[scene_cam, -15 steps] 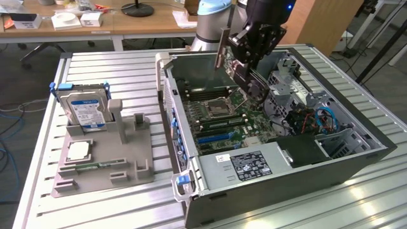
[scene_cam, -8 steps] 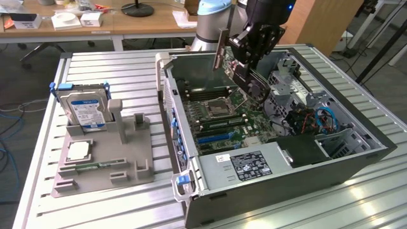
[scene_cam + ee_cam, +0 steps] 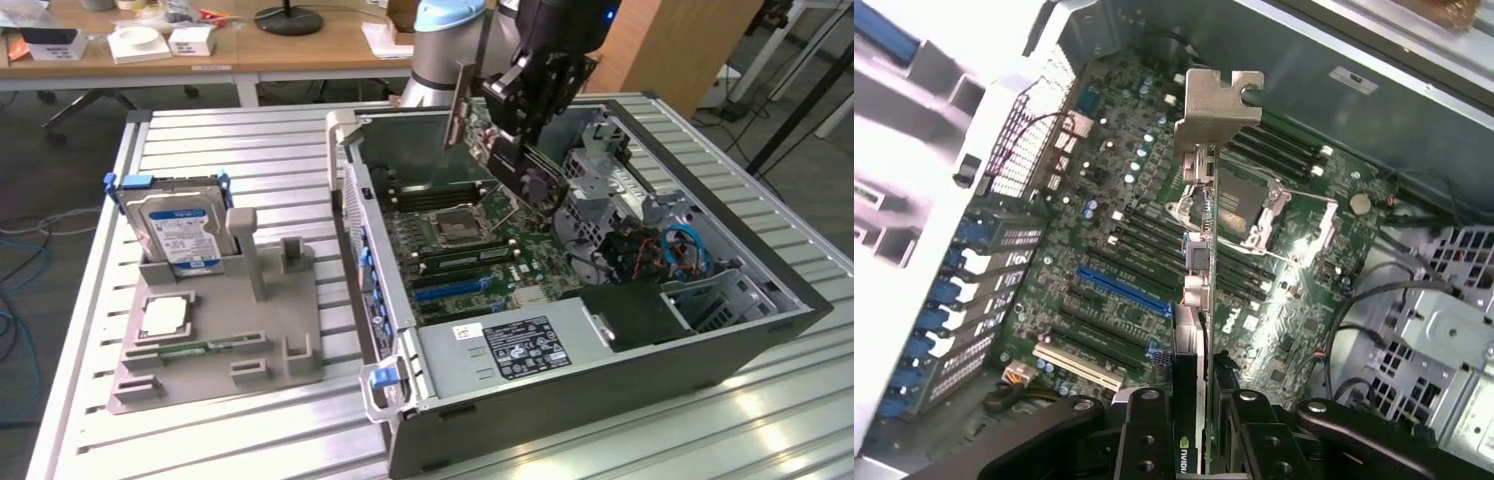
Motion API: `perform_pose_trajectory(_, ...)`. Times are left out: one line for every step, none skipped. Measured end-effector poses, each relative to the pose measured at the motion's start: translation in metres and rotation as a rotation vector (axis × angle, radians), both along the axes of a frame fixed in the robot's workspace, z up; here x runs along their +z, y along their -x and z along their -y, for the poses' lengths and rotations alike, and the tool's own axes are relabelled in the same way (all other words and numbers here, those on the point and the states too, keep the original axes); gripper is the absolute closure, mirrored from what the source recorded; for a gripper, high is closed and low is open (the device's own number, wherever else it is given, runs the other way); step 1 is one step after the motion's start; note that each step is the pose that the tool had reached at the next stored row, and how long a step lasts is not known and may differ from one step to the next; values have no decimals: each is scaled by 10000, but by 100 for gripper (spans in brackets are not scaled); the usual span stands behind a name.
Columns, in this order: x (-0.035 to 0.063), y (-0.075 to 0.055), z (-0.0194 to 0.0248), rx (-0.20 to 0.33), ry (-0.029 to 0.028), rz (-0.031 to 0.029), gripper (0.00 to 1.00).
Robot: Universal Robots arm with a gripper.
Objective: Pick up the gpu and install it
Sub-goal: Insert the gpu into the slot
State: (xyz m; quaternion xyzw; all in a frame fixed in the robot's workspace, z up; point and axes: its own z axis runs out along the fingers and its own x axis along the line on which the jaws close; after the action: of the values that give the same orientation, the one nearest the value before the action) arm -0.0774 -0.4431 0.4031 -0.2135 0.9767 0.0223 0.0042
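Note:
The gpu (image 3: 497, 150) hangs tilted above the open computer case (image 3: 400, 420), over the motherboard (image 3: 461, 225). My gripper (image 3: 527, 112) is shut on its upper edge. The silver end bracket (image 3: 461, 105) points toward the case's rear wall. In the wrist view the gpu (image 3: 1201, 300) is seen edge-on, running from my gripper (image 3: 1194, 440) to the bracket (image 3: 1219, 100). Below it lie the CPU socket (image 3: 1249, 215) and the blue expansion slot (image 3: 1124, 290). The card is clear of the board and sits in no slot.
A grey holder (image 3: 254, 375) on the exterior view's left carries a hard drive (image 3: 180, 235) with a blue-white label, a processor (image 3: 163, 315) and a memory stick (image 3: 200, 348). The case's power supply (image 3: 514, 345) and drive cage (image 3: 714, 300) flank the board. A desk stands behind.

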Motion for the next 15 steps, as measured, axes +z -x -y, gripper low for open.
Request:
perform_pose_trajectory(-1,0,0,180,1,0,74)
perform_pose_trajectory(-2,0,0,375,1,0,74)
perform_pose_trajectory(-4,0,0,556,0,0,74)
perform_pose_trajectory(-6,0,0,735,0,0,74)
perform_pose_trajectory(-7,0,0,921,1,0,74)
perform_pose_trajectory(-9,0,0,1095,0,0,74)
perform_pose_trajectory(-11,0,0,1281,0,0,74)
perform_pose_trajectory(-13,0,0,1460,0,0,74)
perform_pose_trajectory(-14,0,0,1634,0,0,74)
perform_pose_trajectory(-17,0,0,1815,0,0,74)
perform_pose_trajectory(-19,0,0,2010,0,0,74)
perform_pose_trajectory(-21,0,0,2191,0,0,74)
perform_pose_trajectory(-24,0,0,2371,0,0,74)
perform_pose_trajectory(-26,0,0,2550,0,0,74)
perform_pose_trajectory(-28,0,0,2731,0,0,74)
